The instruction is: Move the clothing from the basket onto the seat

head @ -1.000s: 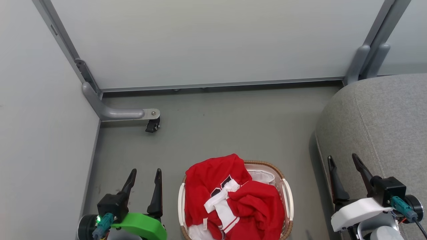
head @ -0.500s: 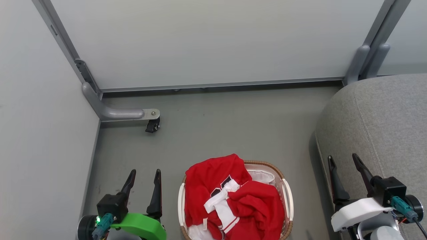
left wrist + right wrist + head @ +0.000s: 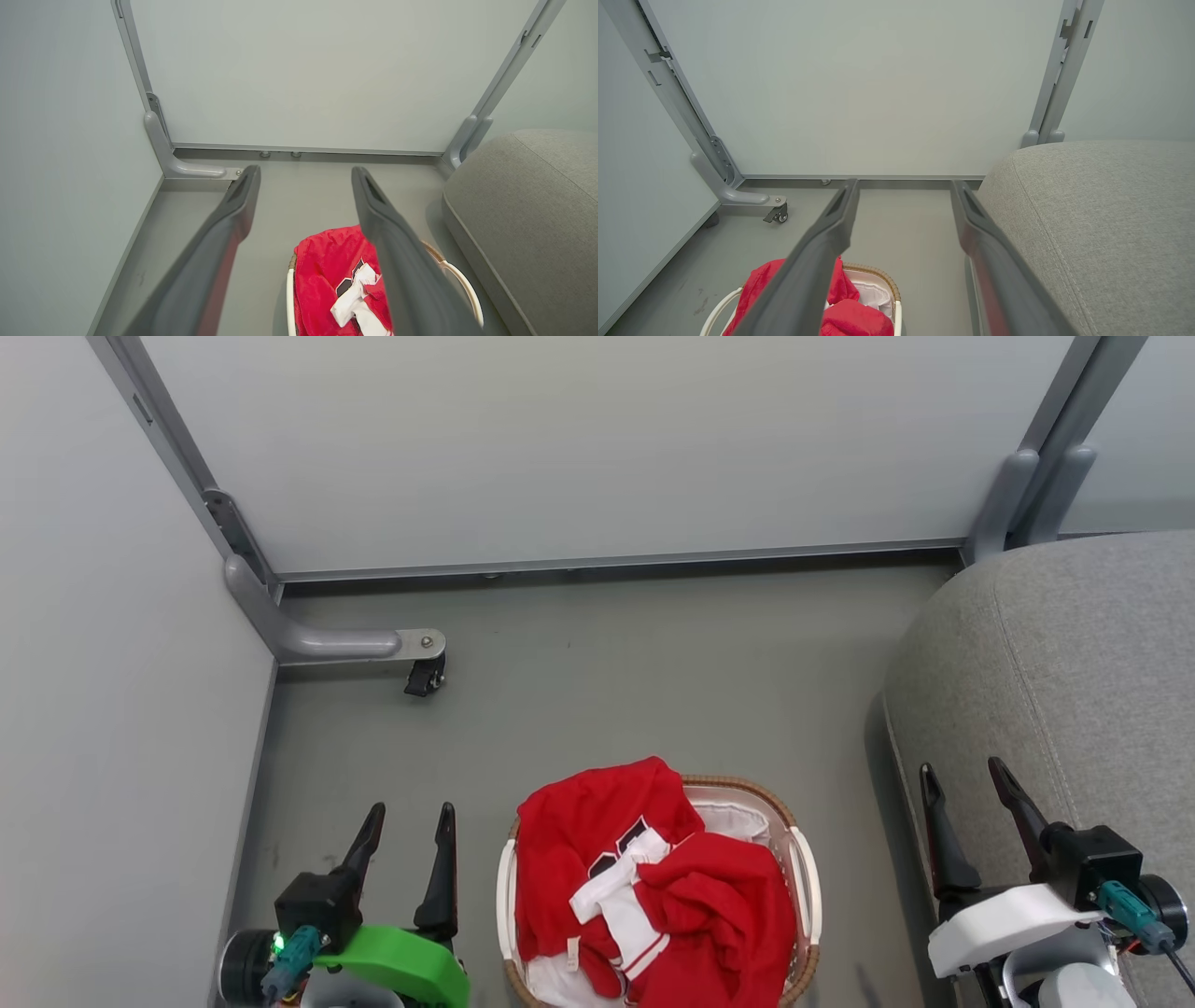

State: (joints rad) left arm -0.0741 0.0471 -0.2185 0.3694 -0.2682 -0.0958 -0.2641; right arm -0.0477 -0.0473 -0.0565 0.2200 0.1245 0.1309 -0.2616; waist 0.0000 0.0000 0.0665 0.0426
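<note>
Head view is showing pale partition panels (image 3: 597,448) closing the grey floor (image 3: 653,691) at the far and left sides. The grey seat (image 3: 1074,663) is standing at the right. The white basket (image 3: 805,887) with brown rim is sitting on the floor, bare floor lying between it and the seat. It is holding the clothing (image 3: 579,831): red fabric piled up, one white striped sleeve lying across. A caster (image 3: 422,678) is standing well apart. The left claw (image 3: 411,809) and right claw (image 3: 961,765) are hanging released, empty.

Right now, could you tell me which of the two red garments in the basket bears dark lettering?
The jersey on the left side of the basket, with white striped sleeves; the plain red garment has none.
</note>
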